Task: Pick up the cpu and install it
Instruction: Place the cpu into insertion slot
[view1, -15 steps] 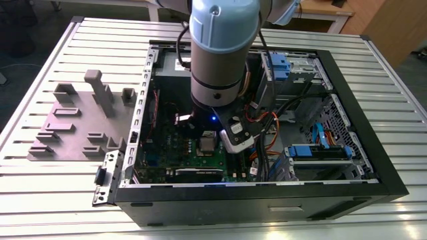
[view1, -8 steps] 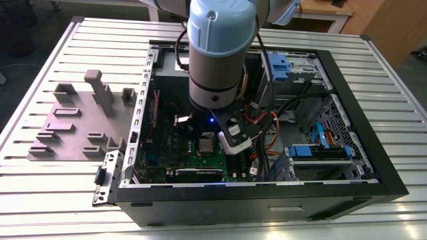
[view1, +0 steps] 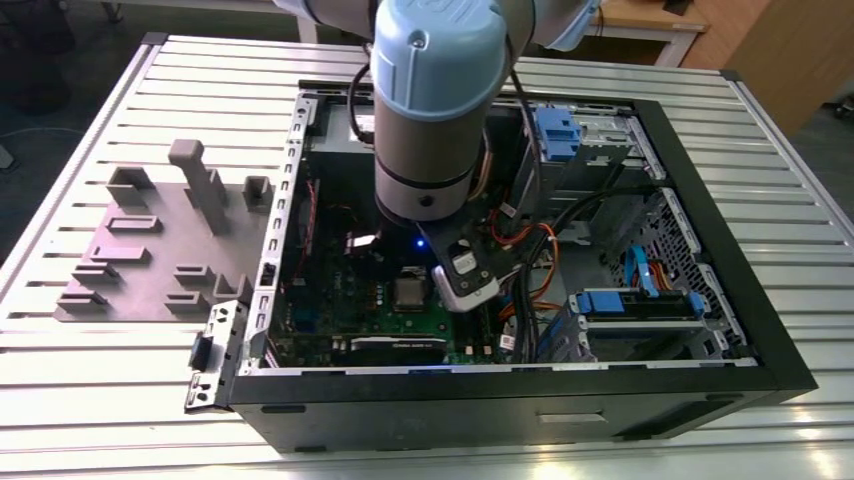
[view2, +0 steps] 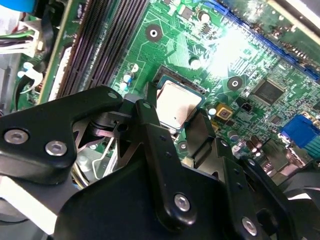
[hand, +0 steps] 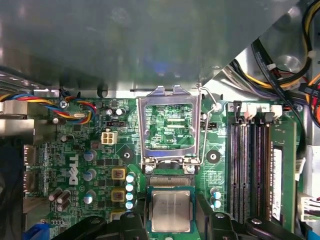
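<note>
Ribbed metal table (view1: 120, 400) bears an open black case (view1: 534, 425), whose walls box in the green board (hand: 75, 150). Inside, the cpu (hand: 171, 210) (view2: 177, 104) is held flat just above its socket, silver top up. Just past one edge of it, the hinged load frame (hand: 167, 127) stands open, with bare board showing through. Small capacitors (hand: 129, 192) stand just beside the socket, so free room there is tight. Memory slots (hand: 247, 165) run along another side, near but apart. Coloured cables (hand: 45, 100) crowd in further off. Outside the case, on the exterior view's left, a grey fixture (view1: 160, 240) rests on the table. The arm (view1: 434, 110) hangs down into the case. The gripper (hand: 172, 222) is partly open, with one black finger (hand: 132, 225) on each side of the cpu, close by the socket's edges. The fingers most likely touch the chip.
</note>
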